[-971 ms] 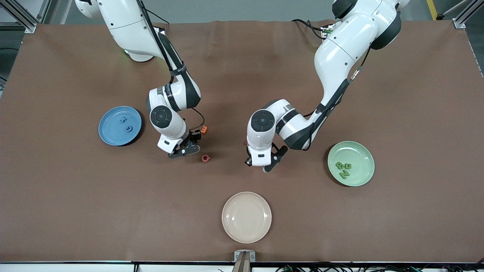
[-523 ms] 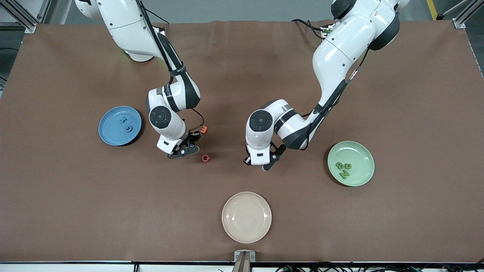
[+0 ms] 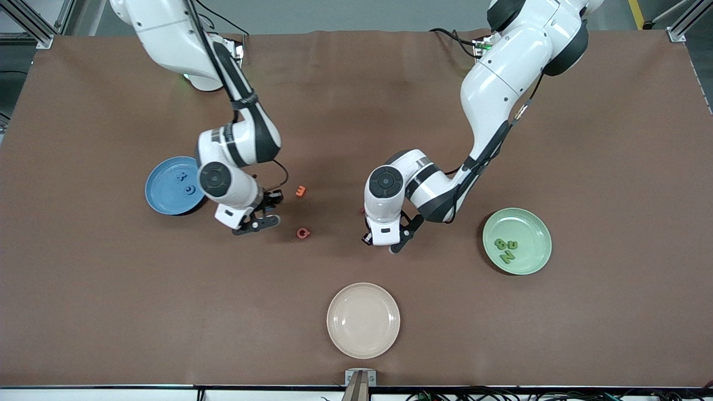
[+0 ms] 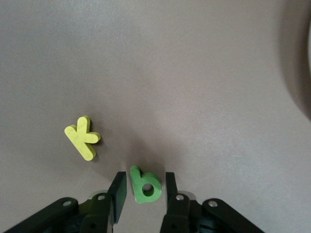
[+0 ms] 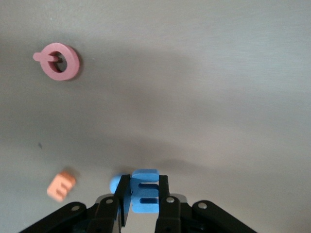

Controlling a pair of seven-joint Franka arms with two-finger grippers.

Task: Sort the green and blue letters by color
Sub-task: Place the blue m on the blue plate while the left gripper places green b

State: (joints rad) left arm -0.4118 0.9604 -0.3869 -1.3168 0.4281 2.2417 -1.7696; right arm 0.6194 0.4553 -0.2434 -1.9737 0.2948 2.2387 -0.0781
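Right tool (image 5: 144, 194) over the brown bench (image 3: 356, 111) beside the blue plate (image 3: 167, 195), clamped on a flat blue letter (image 5: 145, 196). Left tool (image 4: 144, 190) low, fingers apart around a green letter (image 4: 144, 185), seemingly resting on bench beside a yellow K (image 4: 82, 138).

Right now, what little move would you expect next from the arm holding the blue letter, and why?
Probably the right gripper, shut on the blue letter E, carries it on over the blue plate and lets go there. Two blue letters already lie on that plate, and the gripper is over the table just beside it. The left gripper is open around a green letter b.
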